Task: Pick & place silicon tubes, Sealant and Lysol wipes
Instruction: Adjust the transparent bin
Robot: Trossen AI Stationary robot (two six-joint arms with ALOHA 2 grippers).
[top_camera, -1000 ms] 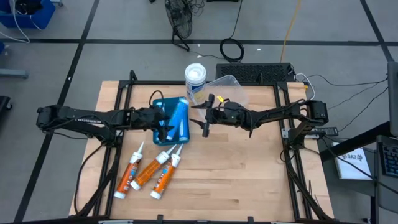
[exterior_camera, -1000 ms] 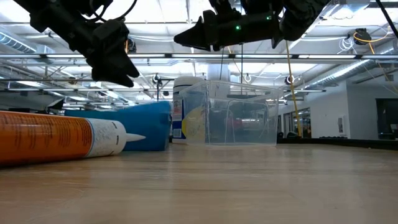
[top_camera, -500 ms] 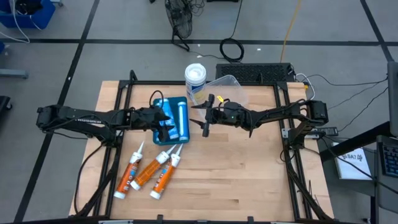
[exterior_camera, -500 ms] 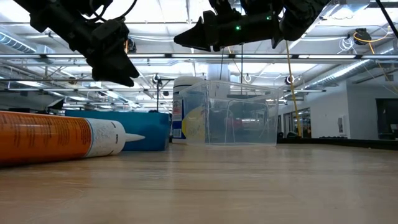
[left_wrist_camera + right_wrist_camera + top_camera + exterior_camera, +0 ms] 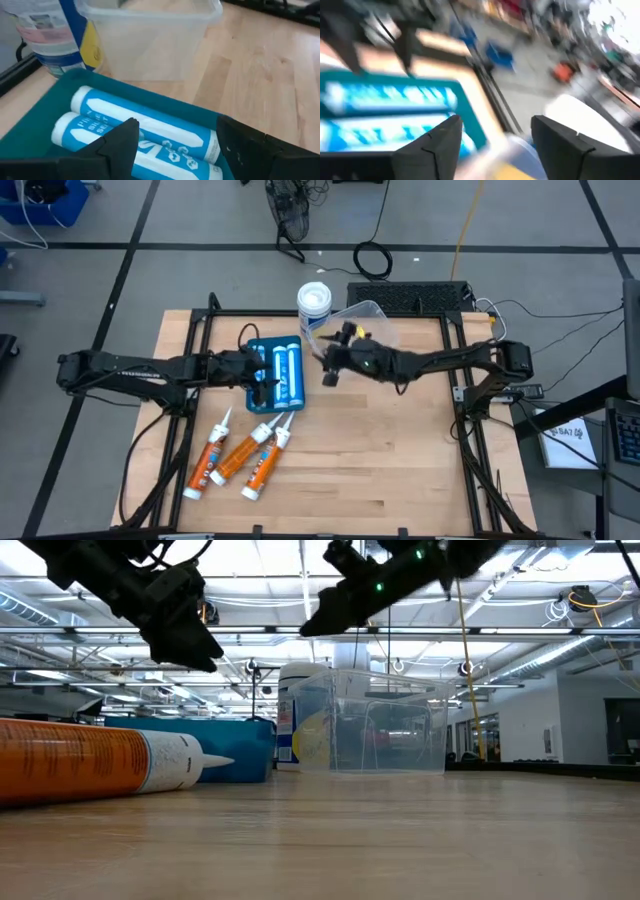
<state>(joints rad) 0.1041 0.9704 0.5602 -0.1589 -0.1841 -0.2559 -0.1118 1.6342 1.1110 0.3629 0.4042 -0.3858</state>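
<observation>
Two blue sealant tubes (image 5: 284, 375) lie side by side in a teal tray (image 5: 252, 348); they also show in the left wrist view (image 5: 145, 135). My left gripper (image 5: 264, 386) is open just above them, touching nothing. My right gripper (image 5: 328, 370) is open and empty in the air between the tray and the clear tub. The Lysol wipes canister (image 5: 314, 302) stands upright at the far edge, behind the tray. Three orange silicone tubes (image 5: 238, 460) lie on the table nearer the front.
A clear plastic tub (image 5: 368, 326) stands right of the canister, under the right arm. Bare wood stretches over the table's right and near parts. Black frame rails run along the table's left and right sides.
A blue tube that stood tilted above the tray has come down and now lies flat beside the other. My left gripper has stayed over the tray. My right gripper has turned and gone toward the far edge, nearer the canister.
</observation>
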